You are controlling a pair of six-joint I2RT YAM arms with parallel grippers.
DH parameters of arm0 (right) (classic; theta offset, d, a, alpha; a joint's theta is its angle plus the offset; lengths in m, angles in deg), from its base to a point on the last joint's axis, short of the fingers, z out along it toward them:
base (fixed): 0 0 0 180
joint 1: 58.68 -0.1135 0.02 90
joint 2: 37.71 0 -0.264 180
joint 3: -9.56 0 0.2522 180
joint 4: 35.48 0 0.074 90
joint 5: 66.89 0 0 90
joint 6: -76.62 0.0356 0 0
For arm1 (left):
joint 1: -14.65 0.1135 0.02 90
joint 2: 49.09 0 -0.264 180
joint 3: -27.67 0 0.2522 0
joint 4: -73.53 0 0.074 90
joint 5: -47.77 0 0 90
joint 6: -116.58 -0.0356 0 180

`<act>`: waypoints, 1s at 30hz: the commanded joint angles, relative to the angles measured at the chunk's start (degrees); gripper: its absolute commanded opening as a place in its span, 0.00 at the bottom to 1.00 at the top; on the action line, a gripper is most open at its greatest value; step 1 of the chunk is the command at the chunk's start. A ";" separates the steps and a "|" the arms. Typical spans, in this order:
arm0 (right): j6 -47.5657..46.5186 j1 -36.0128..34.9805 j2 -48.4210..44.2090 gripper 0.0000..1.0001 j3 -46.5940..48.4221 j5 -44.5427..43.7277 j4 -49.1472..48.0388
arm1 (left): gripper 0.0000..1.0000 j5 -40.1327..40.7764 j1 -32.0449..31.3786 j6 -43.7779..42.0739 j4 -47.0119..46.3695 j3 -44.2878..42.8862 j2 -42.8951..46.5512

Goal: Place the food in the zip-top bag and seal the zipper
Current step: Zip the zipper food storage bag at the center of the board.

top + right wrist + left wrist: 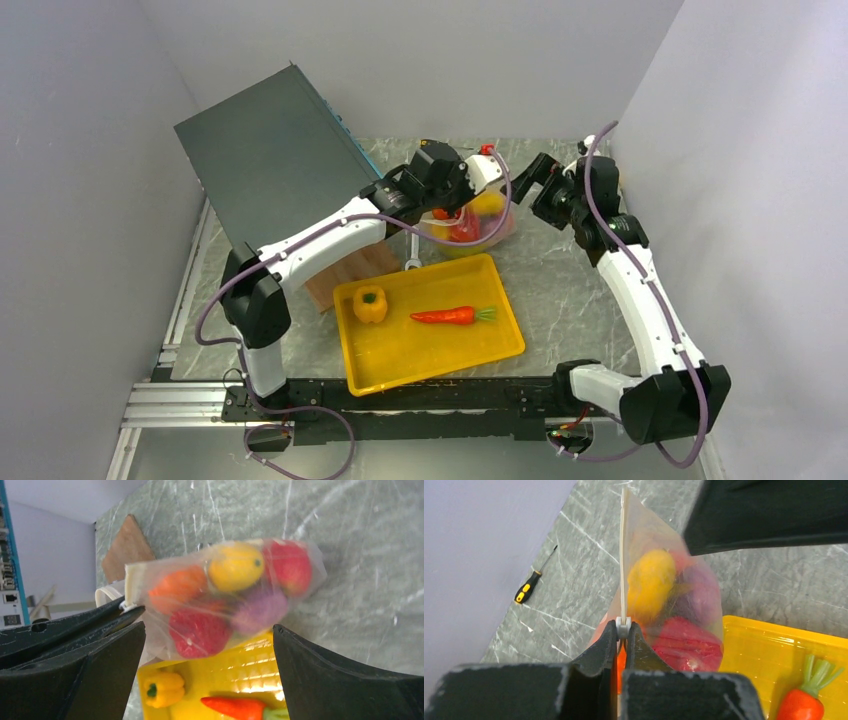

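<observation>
The zip-top bag hangs off the table behind the yellow tray, with yellow, red, orange and purple food inside. My left gripper is shut on the white slider of the zipper, whose strip runs away from the fingers. The bag hangs to the right of the strip. My right gripper is open wide and empty, close to the bag without touching it; it is right of the bag in the top view. A yellow pepper and a carrot lie in the tray.
The yellow tray sits in front of the bag. A dark grey box leans at the back left, with a wooden board under the left arm. A small screwdriver lies by the back wall. White walls close in both sides.
</observation>
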 commanded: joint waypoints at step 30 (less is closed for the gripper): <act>38.42 -2.69 -3.30 0.67 -5.09 -9.18 -5.38 | 0.00 3.45 -5.33 0.73 -4.24 1.24 0.14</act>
